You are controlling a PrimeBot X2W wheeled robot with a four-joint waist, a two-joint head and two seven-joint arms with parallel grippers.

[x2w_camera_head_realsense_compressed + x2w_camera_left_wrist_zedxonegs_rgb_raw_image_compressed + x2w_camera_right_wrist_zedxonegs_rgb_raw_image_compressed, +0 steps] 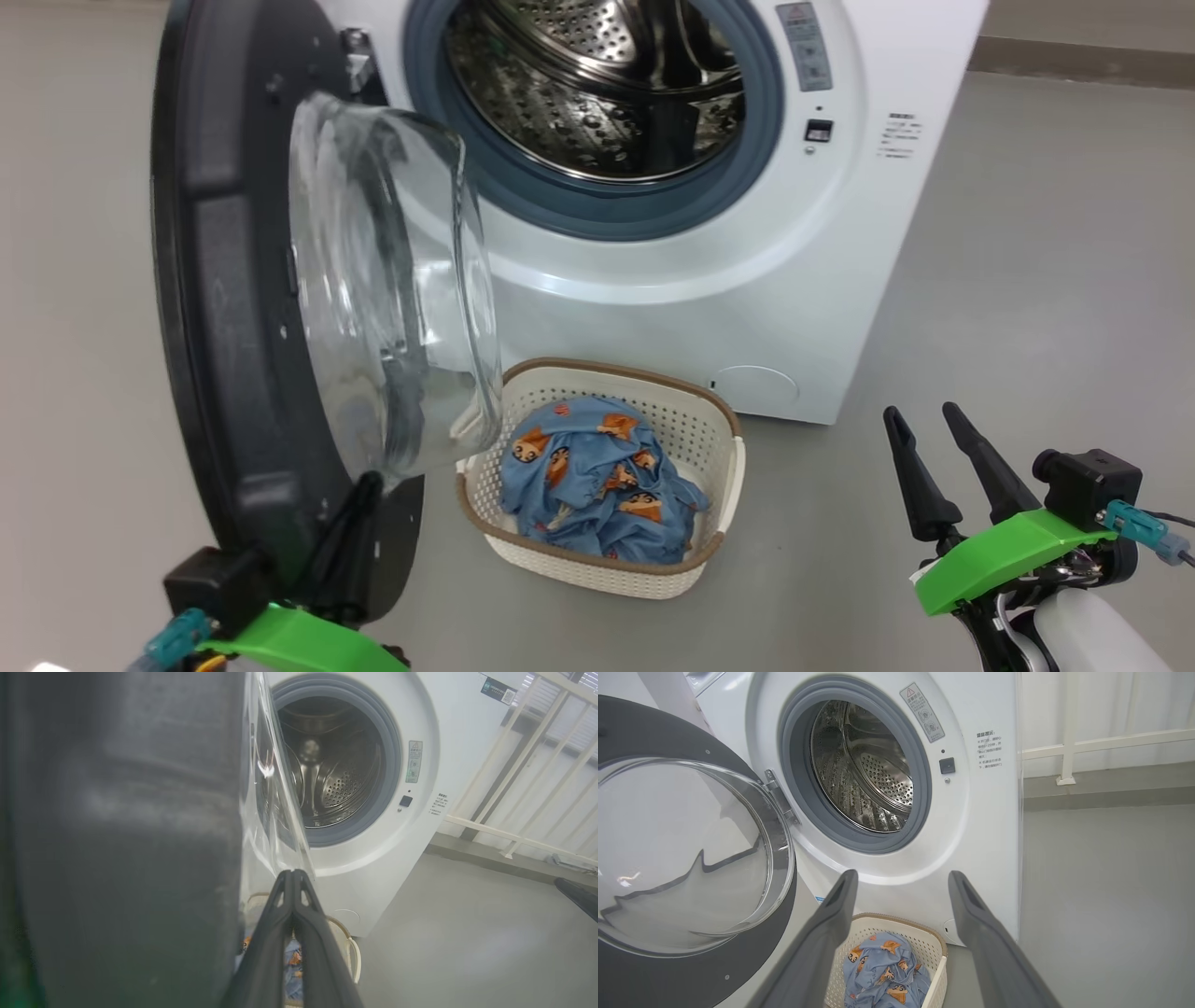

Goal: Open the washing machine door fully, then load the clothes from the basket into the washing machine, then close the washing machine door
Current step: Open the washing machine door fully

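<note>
While my pressed-together left gripper seemingly pushes the door toward nine o'clock, my spread right gripper should take the clothes next.

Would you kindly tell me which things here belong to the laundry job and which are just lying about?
Belong to the job: washing machine, washing machine door, basket, clothes.
Just there: white railing, grey floor.

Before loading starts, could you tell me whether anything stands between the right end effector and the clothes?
Nothing visible does: the clothes lie uncovered in the open-topped basket, left of the open right end effector.
</note>
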